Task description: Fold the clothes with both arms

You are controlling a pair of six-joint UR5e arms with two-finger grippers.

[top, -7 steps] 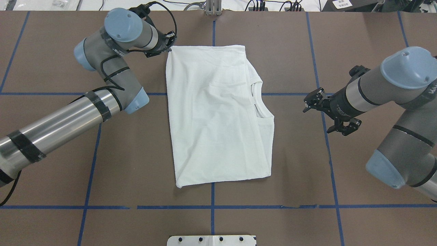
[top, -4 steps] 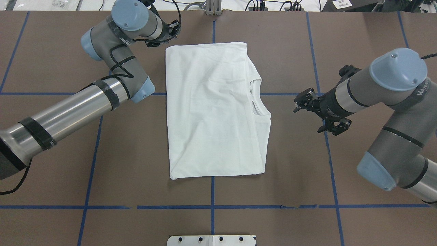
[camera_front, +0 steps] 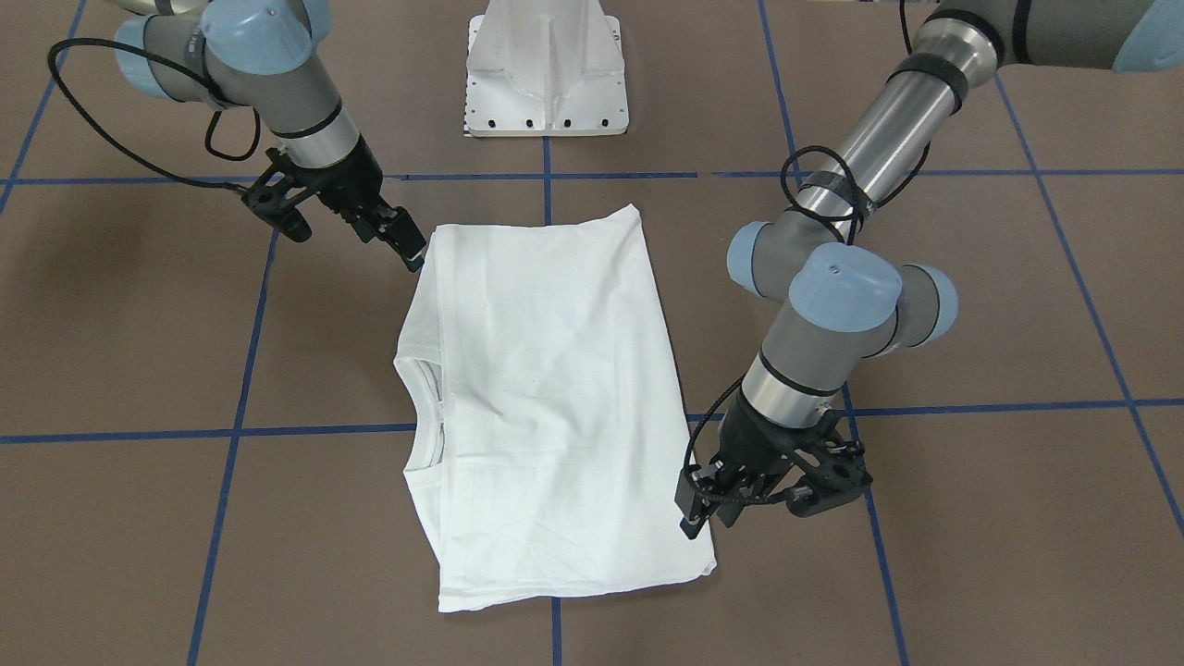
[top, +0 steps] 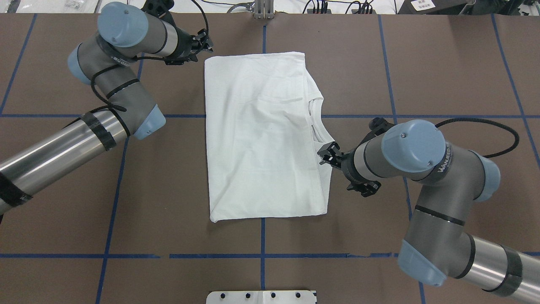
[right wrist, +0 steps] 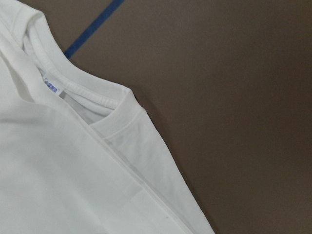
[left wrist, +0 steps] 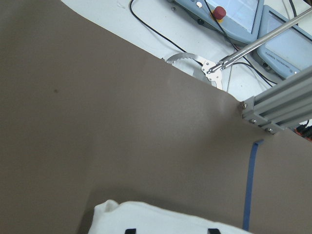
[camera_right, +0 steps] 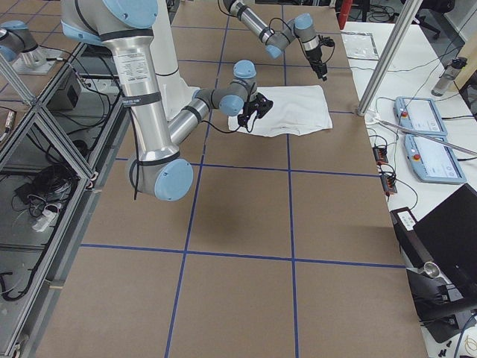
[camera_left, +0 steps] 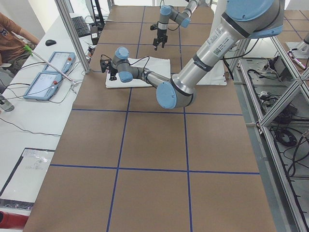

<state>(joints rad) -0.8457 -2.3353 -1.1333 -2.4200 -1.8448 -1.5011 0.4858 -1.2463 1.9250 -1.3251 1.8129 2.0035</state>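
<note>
The clothes are one white shirt, folded into a tall rectangle and lying flat mid-table with plain fabric up. Its ribbed collar opens toward the right edge. In the right wrist view the collar carries a small neck tag. My left gripper stands open just outside the shirt's far-left corner; that corner shows to the left of its two fingertips in the left wrist view. My right gripper is open beside the shirt's right edge, just below the collar, holding nothing. From the front, the shirt lies between the left gripper and the right gripper.
The white pedestal base stands at the robot's side of the table. Blue tape lines grid the brown tabletop. Beyond the far edge are an aluminium post and control boxes with a red button. A person's sleeve shows there.
The left gripper let go of the far-left corner after drawing the shirt farther away, then rose a little. The right arm swung in to the shirt's right edge.
</note>
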